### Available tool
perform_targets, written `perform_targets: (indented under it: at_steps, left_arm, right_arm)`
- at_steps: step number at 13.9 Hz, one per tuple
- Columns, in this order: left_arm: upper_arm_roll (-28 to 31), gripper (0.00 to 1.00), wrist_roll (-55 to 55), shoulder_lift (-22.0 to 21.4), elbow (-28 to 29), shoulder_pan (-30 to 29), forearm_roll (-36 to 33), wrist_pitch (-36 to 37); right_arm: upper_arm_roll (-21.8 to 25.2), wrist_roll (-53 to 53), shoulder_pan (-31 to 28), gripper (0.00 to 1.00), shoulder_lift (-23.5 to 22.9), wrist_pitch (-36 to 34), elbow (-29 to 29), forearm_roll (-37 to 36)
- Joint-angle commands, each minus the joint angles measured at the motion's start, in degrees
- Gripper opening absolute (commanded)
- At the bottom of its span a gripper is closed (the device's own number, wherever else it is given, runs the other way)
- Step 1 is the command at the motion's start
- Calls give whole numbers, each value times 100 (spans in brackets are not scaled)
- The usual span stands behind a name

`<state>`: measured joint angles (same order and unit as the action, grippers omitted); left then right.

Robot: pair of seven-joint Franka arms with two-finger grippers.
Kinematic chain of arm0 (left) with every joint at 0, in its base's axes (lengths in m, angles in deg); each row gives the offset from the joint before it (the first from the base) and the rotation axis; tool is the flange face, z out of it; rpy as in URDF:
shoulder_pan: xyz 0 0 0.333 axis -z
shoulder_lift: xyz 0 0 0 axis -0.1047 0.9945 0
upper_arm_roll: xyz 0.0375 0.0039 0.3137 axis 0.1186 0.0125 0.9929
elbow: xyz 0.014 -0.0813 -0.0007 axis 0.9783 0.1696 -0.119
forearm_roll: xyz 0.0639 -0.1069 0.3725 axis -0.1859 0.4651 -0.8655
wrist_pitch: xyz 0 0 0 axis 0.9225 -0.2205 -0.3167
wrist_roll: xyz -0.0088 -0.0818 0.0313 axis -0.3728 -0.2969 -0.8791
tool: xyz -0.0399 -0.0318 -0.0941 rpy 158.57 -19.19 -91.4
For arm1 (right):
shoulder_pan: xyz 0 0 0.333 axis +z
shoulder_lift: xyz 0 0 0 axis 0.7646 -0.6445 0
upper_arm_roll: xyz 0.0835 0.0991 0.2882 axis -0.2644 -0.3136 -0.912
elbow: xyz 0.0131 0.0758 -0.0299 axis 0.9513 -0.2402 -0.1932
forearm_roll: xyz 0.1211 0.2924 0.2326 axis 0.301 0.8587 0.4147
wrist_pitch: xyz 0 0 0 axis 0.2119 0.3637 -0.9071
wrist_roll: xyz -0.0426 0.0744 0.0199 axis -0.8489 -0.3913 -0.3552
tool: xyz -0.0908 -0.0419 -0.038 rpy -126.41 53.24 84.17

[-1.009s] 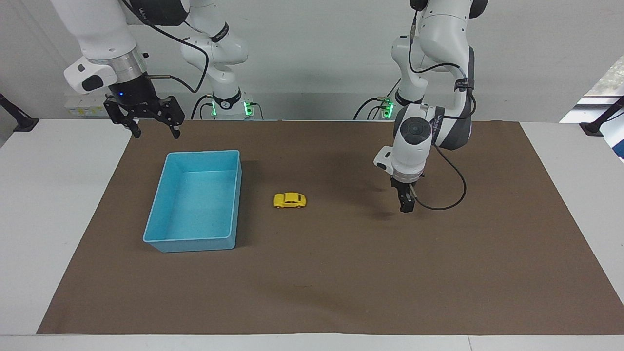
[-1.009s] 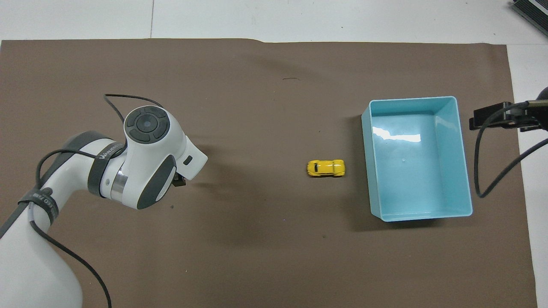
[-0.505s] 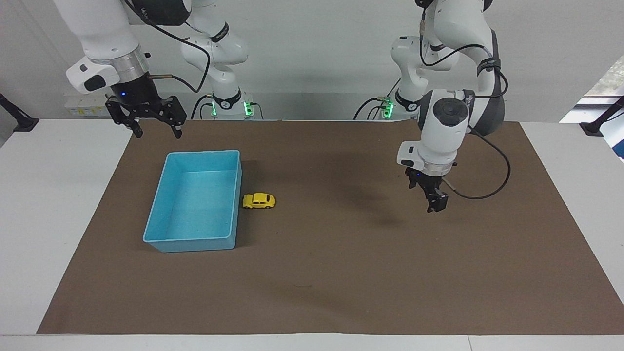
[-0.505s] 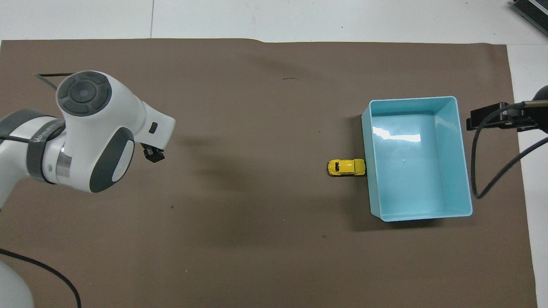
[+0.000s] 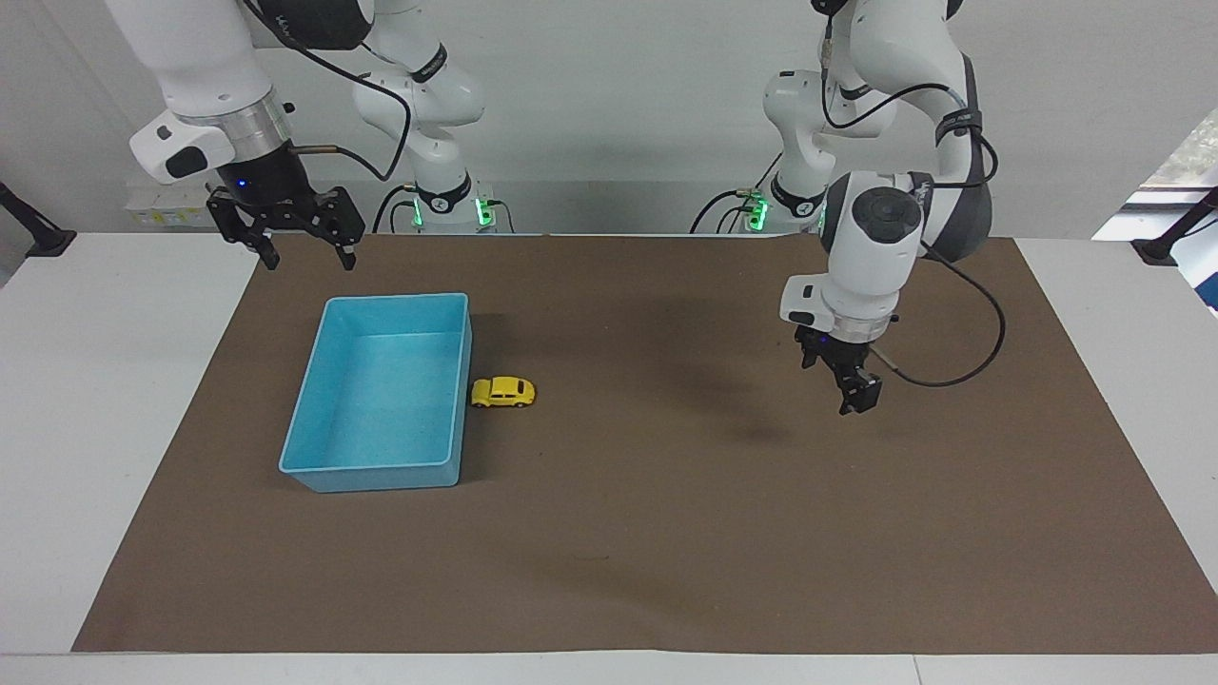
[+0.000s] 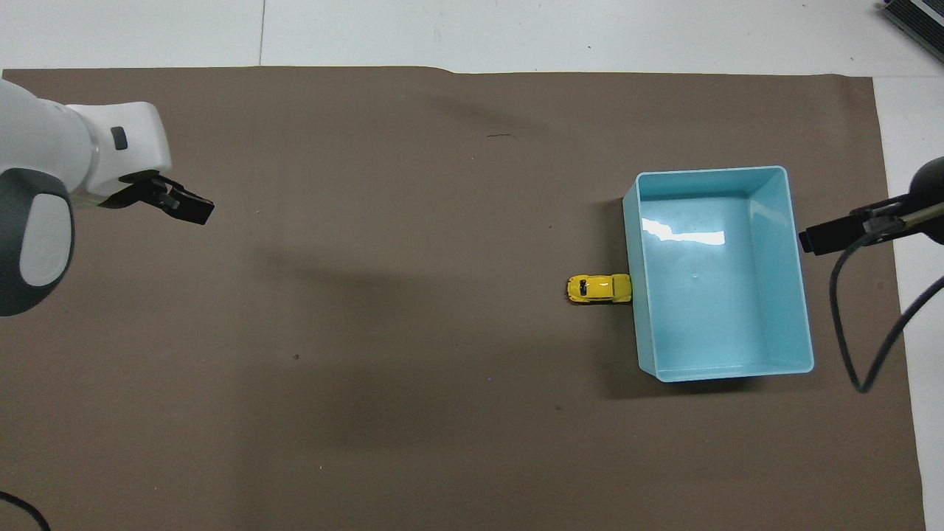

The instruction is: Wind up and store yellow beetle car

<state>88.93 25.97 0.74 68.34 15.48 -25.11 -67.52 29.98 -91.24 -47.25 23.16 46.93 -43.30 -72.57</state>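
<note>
Yellow beetle-shaped toy car rests on its wheels, nose touching the light-blue plastic bin. Left pincer and right pincer: open, empty.

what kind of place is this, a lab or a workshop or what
Most likely a robotics lab set up for manipulation trials. Two white arms stand at a white table covered by a brown mat, with only a blue bin and a yellow beetle car laid out, against a plain wall.

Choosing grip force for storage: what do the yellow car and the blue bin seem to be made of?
Yellow beetle car: glossy painted shell, metal or hard plastic, which one cannot be told. Blue bin: smooth, rigid, thin-walled, probably moulded plastic; its floor mirrors a bright light in the overhead view.
</note>
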Motion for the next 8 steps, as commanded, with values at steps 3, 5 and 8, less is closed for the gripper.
perform_targets:
  at_steps: [3, 5, 8]
  left_arm:
    - [-62, 100, -1950, -249, -248, -647, 386, 561]
    - [-45, 100, -2209, -276, -318, -666, 342, 945]
    - [-106, 100, -2210, -355, -651, -587, 88, 1552]
  right_arm:
    - [-74, -2396, 80, 100, 342, 44, -474, 1]
    - [-74, -3267, 343, 100, 431, 62, -641, -43]
    - [-74, -3754, 669, 100, 492, 377, -939, -60]
